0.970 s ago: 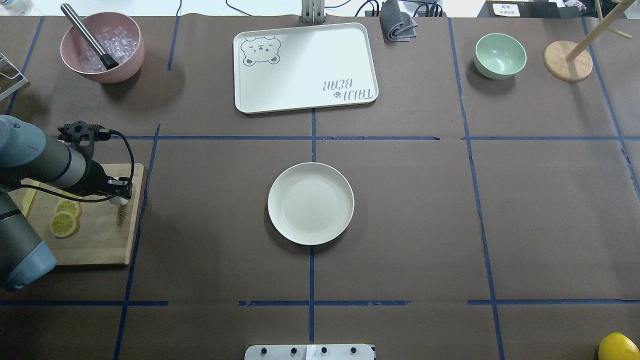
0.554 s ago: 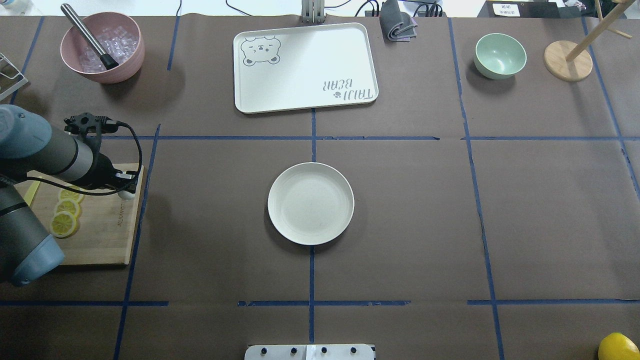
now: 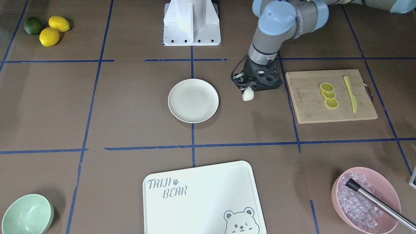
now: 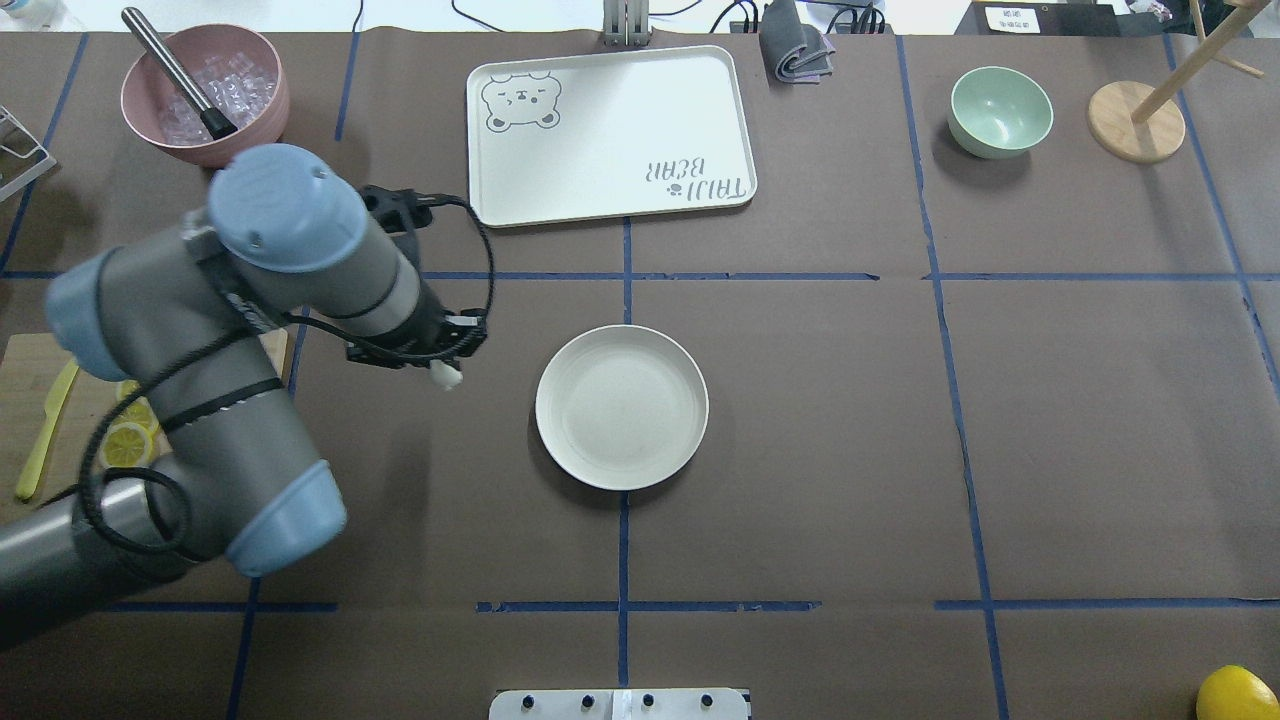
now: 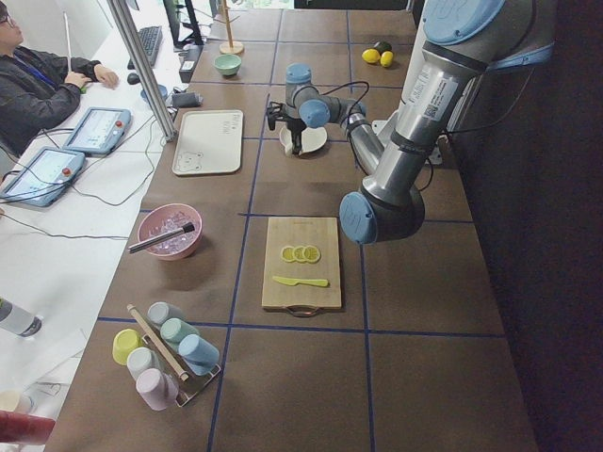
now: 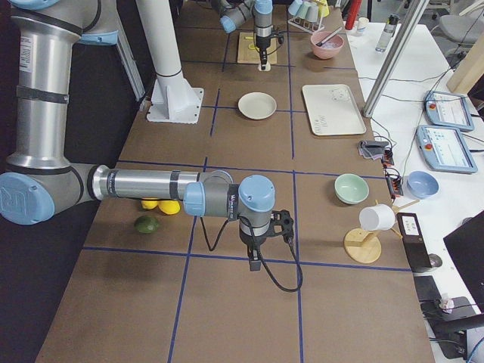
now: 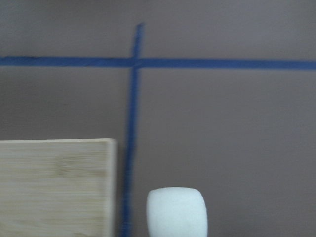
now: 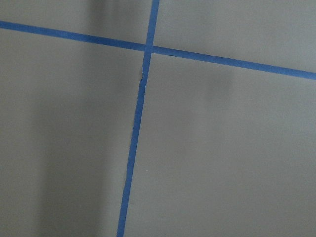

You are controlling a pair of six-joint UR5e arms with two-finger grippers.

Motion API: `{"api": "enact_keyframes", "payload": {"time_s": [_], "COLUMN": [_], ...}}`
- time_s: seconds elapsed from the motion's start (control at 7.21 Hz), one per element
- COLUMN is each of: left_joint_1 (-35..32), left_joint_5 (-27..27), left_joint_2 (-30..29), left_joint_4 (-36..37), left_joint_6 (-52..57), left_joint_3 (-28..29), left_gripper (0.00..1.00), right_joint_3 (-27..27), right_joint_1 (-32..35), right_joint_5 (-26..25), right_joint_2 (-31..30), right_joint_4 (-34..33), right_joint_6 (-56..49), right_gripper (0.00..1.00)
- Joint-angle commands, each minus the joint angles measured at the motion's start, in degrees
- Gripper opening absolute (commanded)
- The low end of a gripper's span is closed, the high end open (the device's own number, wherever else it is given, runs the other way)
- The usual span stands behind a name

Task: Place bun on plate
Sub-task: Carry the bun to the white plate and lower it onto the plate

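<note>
One item in play: the bun point(image 4: 446, 377) is clamped in the left jaws. It looks lifted clear of the bench point(image 4: 850, 450), between the wooden board point(image 3: 308, 109) and the plate point(image 4: 622, 408). It's nearer the plate but not over it yet. The left wrist view shows only the bun's rounded end at the bottom edge, with bench paper under it, and it's blurry.

How I'd run this step:
- Traverse sideways at this height until the bun sits over the plate's middle, not its rim. Don't descend early, because the raised rim can catch the bun's low end.
- Then go straight down. The bun sticks out below the jaws, so it touches first. Stop at contact or just above.
- Part the jaws slowly. The bun is rounded and will probably roll or tip if dropped or nudged.
- Retract straight up before any sideways move.
- Don't squeeze harder. It looks soft, though that's a guess.

The right jaws are parked well away from the work and show only in the side camera, so I can't tell if they're apart or together. Their wrist view shows only bench paper and blue tape.

Containers:
- The plate holds nothing.
- The pink bowl point(image 4: 250, 140) holds clear ice cubes point(image 4: 235, 75), with a steel rod point(image 4: 165, 55) leaning in, black tip down.
- The green bowl point(image 4: 1000, 105) shows nothing inside.
- The bear tray point(image 4: 610, 140) carries nothing.
- The wooden board carries three lemon slices point(image 3: 328, 95) and a yellow knife point(image 3: 350, 94).
</note>
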Motion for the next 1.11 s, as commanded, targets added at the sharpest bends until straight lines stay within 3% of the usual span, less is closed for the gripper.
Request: {"api": "enact_keyframes", "payload": {"time_s": [0.0,0.28,0.55,0.69,0.83,0.97], "left_joint_1": [7.4,9.4,11.0,11.6,11.5,11.5], "left_joint_5": [8.1,8.7,8.8,10.4,10.5,10.6], "left_joint_2": [-12.6,-13.2,-14.9,-15.0,-15.0,-15.7], "left_joint_4": [-1.1,-6.8,-7.0,-7.1,-7.1,-7.1], "left_joint_6": [-7.9,-7.9,-8.1,-8.1,-7.6,-7.3], "left_joint_3": [13.2,18.6,19.8,20.2,20.1,19.9], "left_gripper": [0.26,0.29,0.33,0.49,0.85,1.00], "right_joint_3": [0.1,0.1,0.0,-0.2,-0.4,-0.3], "right_joint_1": [0.0,0.0,0.0,0.0,0.0,0.0], "right_joint_5": [0.1,0.7,0.7,0.7,0.7,1.1], "right_joint_2": [0.0,-0.1,-0.1,-0.1,-0.1,-0.1], "right_joint_4": [0.0,0.0,0.0,0.0,0.0,0.0], "right_joint_6": [0.0,0.1,0.1,0.1,0.1,0.1], "right_gripper": [1.00,1.00,1.00,1.00,1.00,1.00]}}
